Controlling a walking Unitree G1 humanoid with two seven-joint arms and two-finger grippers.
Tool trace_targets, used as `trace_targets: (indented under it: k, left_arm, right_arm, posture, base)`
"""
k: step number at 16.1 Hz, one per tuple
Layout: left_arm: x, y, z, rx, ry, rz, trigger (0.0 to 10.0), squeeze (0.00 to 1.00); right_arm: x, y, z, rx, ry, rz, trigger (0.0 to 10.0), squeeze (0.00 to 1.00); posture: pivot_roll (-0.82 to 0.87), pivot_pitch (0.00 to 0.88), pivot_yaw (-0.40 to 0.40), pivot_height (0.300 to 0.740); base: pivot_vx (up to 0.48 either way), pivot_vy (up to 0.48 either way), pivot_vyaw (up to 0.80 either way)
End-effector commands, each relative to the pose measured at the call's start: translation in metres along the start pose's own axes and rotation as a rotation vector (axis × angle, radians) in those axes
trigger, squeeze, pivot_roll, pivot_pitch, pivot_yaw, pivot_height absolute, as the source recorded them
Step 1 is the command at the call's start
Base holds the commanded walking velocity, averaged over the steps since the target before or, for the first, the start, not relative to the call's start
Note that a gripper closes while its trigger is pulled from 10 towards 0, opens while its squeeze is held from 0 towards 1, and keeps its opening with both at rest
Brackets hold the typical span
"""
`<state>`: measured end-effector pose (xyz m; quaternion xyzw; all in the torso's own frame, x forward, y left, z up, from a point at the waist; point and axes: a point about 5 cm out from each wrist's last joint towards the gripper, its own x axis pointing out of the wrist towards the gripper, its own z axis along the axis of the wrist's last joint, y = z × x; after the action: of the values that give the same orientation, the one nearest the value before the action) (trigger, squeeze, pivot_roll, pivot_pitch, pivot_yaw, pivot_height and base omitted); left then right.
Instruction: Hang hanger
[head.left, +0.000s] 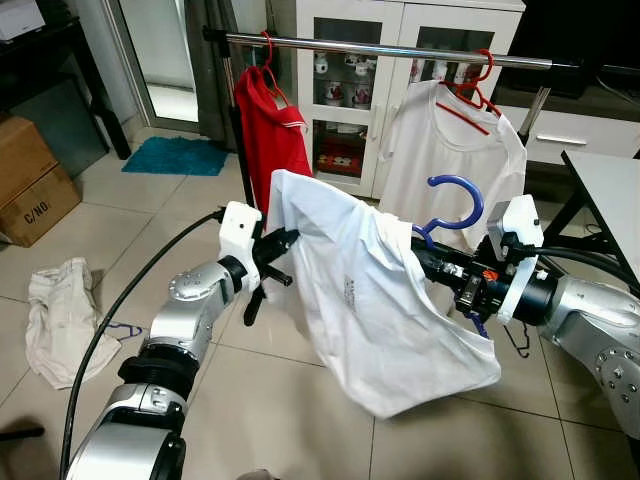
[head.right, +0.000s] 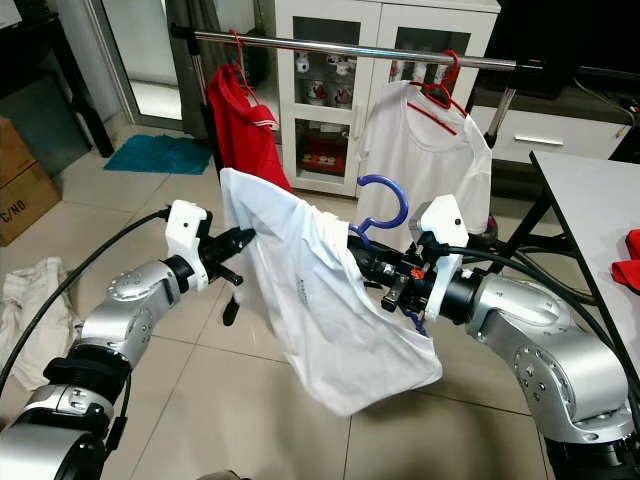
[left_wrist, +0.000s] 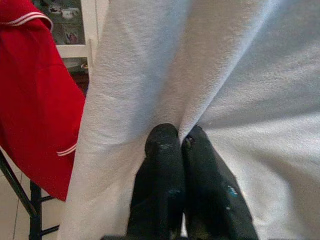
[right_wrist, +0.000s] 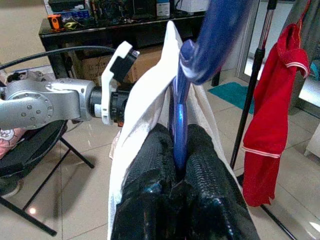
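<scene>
A blue hanger (head.left: 460, 195) carries a white shirt (head.left: 370, 300) held up in front of me, below the clothes rail (head.left: 400, 48). My right gripper (right_wrist: 177, 132) is shut on the hanger's blue neck, just under the hook, with cloth bunched around its fingers. My left gripper (left_wrist: 180, 135) is shut on a fold of the white shirt. The shirt hangs loose between both arms, hiding the hanger's bar. On the rail hang a red shirt (head.left: 270, 130) and another white shirt (head.left: 450, 150), each on a red hanger.
Behind the rail stands a white glass-door cabinet (head.left: 360, 90). A table edge (head.left: 610, 190) is at the right. On the floor to the left lie a crumpled cloth (head.left: 60, 310), a cardboard box (head.left: 30, 185) and a teal mat (head.left: 178, 155).
</scene>
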<state>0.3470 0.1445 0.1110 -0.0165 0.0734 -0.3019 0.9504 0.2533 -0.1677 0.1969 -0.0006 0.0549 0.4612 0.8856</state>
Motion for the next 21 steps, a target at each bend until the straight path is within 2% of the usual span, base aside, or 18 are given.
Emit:
trace_targets:
  k: [1,3,5,6,9,12,16,21]
  left_arm:
    - [0.001,0.003,0.010,0.007,-0.040,0.002,0.0,0.00]
    - [0.000,0.004,0.010,-0.001,-0.050,-0.006,0.0,0.00]
    - [-0.004,0.001,0.002,0.002,-0.028,-0.032,0.0,0.00]
    - [-0.009,-0.001,-0.011,0.026,0.026,-0.039,0.0,0.00]
    - [-0.021,0.002,-0.032,0.057,0.118,0.007,0.0,0.00]
    - [-0.032,0.006,-0.045,0.087,0.184,0.039,0.0,0.00]
    - [-0.035,0.001,-0.053,0.097,0.202,0.030,0.0,0.00]
    - [-0.041,-0.008,-0.069,0.105,0.261,0.017,0.0,0.00]
  right_arm:
    - [-0.002,0.002,0.008,-0.021,-0.025,0.005,10.0,0.00]
    - [-0.002,0.001,0.008,-0.022,-0.027,-0.004,10.0,0.00]
    - [0.002,-0.002,0.009,-0.023,-0.041,-0.040,10.0,0.00]
    - [0.005,-0.005,0.011,-0.020,-0.058,-0.068,10.0,0.00]
    - [0.011,-0.011,0.016,-0.015,-0.099,-0.123,10.0,0.00]
    - [0.014,-0.020,0.024,-0.016,-0.132,-0.177,10.0,0.00]
    - [0.015,-0.026,0.031,-0.017,-0.157,-0.202,10.0,0.00]
    - [0.016,-0.040,0.041,-0.019,-0.197,-0.294,10.0,0.00]
  posture:
    - [-0.03,0.000,0.040,0.740]
    - [-0.03,0.000,0.041,0.740]
    - [-0.03,0.000,0.041,0.740]
    - [-0.03,0.000,0.042,0.740]
    - [-0.03,0.000,0.042,0.740]
    - [-0.03,0.000,0.042,0.740]
    - [-0.03,0.000,0.021,0.740]
    - [-0.03,0.000,0.015,0.740]
  base:
    - [0.000,0.000,0.00]
    - [0.000,0.000,0.00]
    - [0.000,0.000,0.00]
    - [0.000,0.000,0.00]
    - [0.000,0.000,0.00]
    - [0.000,0.000,0.00]
    - [0.000,0.000,0.00]
    - [0.000,0.000,0.00]
